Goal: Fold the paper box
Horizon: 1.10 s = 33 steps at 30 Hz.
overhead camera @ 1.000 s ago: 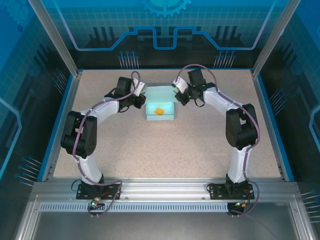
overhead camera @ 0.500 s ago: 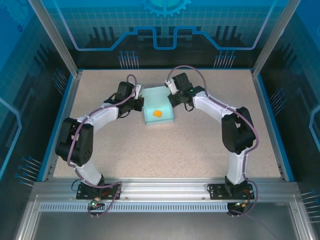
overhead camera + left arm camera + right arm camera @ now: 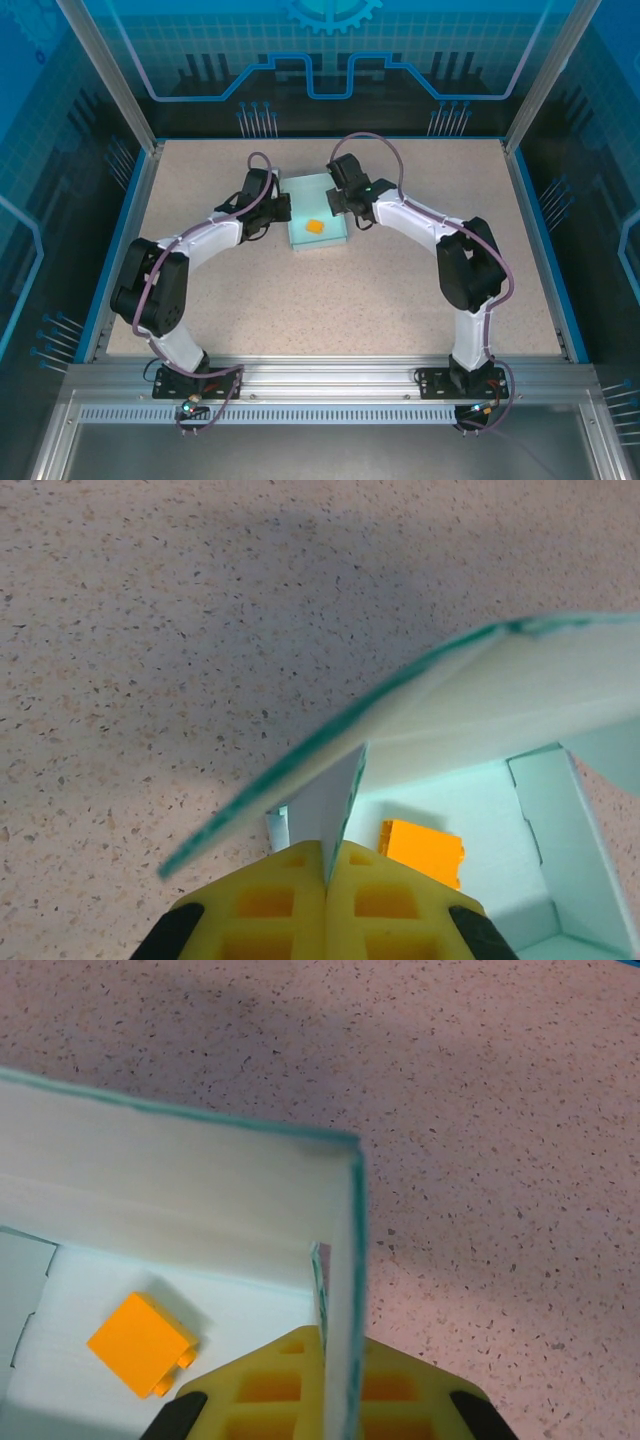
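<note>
The left gripper (image 3: pixel 327 858) has its yellow fingers (image 3: pixel 265 905) pressed together on a thin upright flap of the paper box (image 3: pixel 480 695), and the card's edge rises straight out of the seam between them. The right gripper (image 3: pixel 332 1350) is closed in the same way, pinching the lower edge of a standing side wall of the same box. That wall runs up from between its fingers to a corner, where it meets a long wall stretching off to the left. In the left wrist view, the long pale panel beyond the pinched flap leans and bows, its teal edge sweeping from lower left to upper right. Under it the pale floor of the box is visible, with a creased side flap on the right. An orange block (image 3: pixel 422 850) lies on that floor, just beyond the left fingers and slightly to their right. In the right wrist view the block sits on the floor to the left of the pinched wall, apart from it. From above, the box rests on the speckled table (image 3: pixel 400 290) in its far half, about midway between left and right. The left gripper is at the box's left edge and the right gripper at its right edge, toward the far side, with the block near the middle of the floor. The left arm (image 3: pixel 200 240) and right arm (image 3: pixel 420 215) arch inward toward the box from their bases on the aluminium rail (image 3: pixel 330 375) at the near edge.
</note>
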Available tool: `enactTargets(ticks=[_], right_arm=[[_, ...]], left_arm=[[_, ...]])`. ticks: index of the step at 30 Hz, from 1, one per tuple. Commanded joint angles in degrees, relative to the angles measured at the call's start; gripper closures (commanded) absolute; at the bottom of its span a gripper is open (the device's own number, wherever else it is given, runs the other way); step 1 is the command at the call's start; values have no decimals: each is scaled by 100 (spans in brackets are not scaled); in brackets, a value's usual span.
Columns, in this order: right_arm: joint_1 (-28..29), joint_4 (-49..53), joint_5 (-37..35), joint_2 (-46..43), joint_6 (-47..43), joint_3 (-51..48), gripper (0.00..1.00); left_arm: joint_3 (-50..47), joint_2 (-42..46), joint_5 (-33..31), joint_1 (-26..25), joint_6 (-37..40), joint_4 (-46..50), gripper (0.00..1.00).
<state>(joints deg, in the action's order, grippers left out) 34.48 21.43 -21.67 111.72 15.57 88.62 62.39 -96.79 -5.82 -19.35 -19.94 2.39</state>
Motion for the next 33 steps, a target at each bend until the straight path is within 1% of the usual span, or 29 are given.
enactTargets(ticks=[1, 6, 9, 15, 24, 33], right_arm=[[85, 135, -340, -92, 486, 79, 99], [154, -45, -469, -116, 763, -71, 99], [169, -101, -558, -137, 872, -137, 99], [195, -248, -643, -151, 1052, -244, 99], [228, -433, -575, -131, 1258, -375, 99], [285, -576, -593, -52, 1501, -481, 99]], left_arm=[[-60, 310, -319, -40, -591, -451, 100], [-179, 359, -621, -138, -1005, -720, 100], [-250, 396, -937, -255, -1074, -799, 100], [-468, 451, -1346, -360, -1171, -1079, 100], [-491, 364, -1512, -456, -1211, -1245, 100], [-630, 326, -1487, -540, -1275, -1361, 100]])
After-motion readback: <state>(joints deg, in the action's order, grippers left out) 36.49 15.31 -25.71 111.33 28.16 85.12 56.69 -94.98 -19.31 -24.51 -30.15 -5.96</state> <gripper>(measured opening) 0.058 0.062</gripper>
